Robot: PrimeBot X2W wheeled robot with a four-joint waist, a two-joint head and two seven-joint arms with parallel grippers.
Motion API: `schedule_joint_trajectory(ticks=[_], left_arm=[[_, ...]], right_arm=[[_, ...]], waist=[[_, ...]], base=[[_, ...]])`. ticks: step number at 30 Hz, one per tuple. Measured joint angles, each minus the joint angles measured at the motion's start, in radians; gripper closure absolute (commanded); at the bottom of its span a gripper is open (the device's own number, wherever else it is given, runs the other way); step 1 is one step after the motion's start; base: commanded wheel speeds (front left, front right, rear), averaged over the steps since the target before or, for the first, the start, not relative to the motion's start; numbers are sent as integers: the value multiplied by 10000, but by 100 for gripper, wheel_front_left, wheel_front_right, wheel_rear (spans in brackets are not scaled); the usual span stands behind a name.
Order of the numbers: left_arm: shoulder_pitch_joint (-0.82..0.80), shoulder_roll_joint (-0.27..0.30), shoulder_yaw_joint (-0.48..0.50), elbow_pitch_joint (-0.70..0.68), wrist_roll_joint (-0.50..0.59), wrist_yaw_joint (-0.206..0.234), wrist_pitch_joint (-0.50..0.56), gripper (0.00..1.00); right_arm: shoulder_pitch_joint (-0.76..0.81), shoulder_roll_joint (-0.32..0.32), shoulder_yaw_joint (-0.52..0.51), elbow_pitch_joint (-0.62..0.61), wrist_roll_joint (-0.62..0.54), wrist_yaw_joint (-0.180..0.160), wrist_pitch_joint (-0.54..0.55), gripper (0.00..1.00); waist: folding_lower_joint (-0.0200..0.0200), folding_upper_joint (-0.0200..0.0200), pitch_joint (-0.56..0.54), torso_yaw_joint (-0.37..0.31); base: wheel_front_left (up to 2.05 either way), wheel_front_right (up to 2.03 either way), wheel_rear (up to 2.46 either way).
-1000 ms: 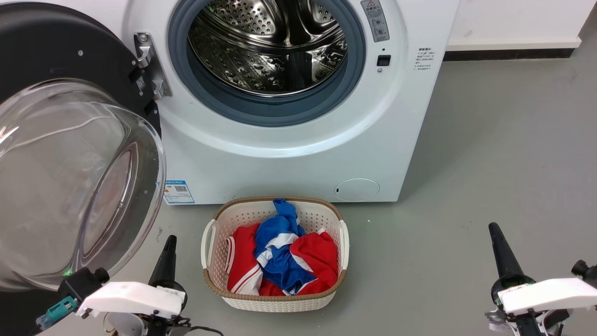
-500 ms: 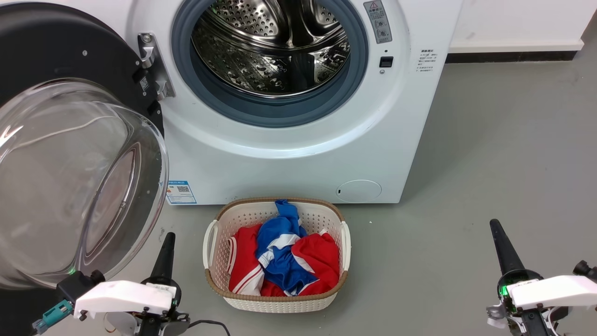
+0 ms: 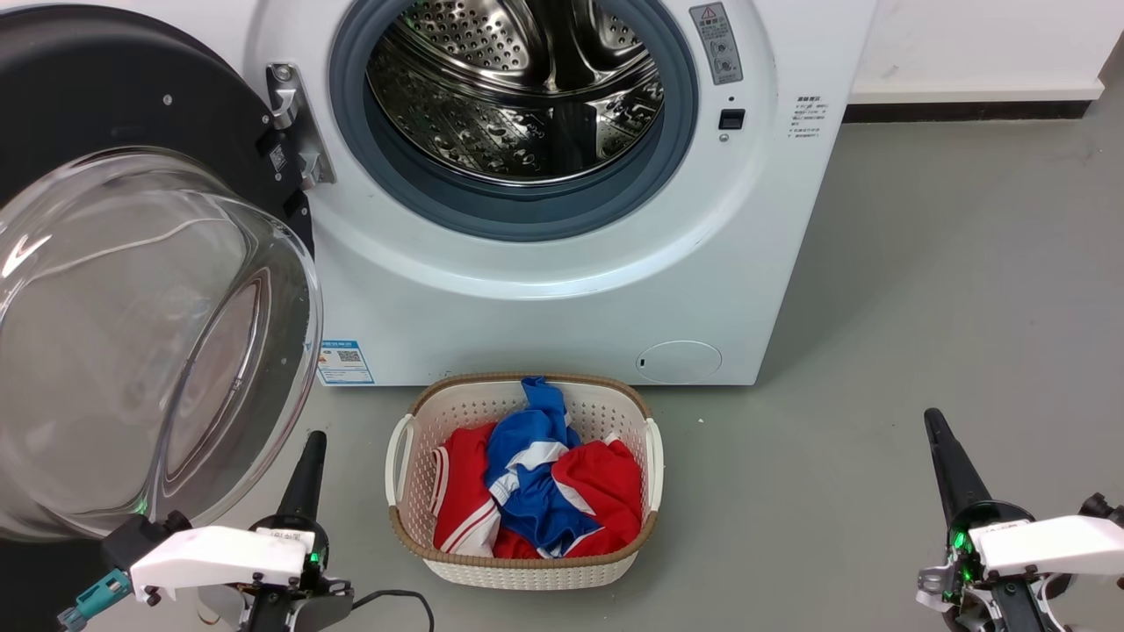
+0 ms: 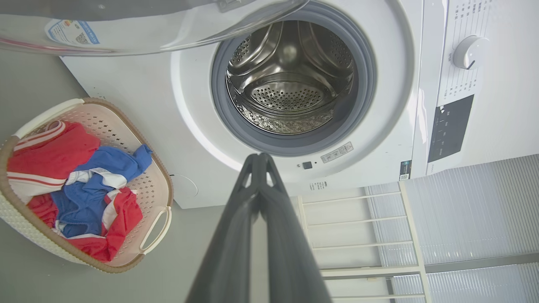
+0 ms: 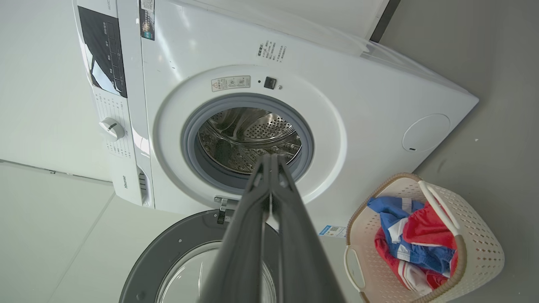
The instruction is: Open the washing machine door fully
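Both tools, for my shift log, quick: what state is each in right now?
Left tool: closed, holding nothing.
Right tool: closed, holding nothing.

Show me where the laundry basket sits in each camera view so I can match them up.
Head view: basket at bottom centre, on the floor.
Left wrist view: basket at the left side.
Right wrist view: basket at lower right.
Shared landmark: the steel drum.
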Motion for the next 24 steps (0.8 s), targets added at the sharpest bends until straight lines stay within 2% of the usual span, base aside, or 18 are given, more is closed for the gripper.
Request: schedule_joint_trajectory(ticks=[24], left_arm=[[-152,-215,430,94,-1856,-263,397,100]], right_arm=[[-236,0,-119,219,2033,0,316,100]], waist=[[0,0,-73,113]], base=[[0,0,0]])
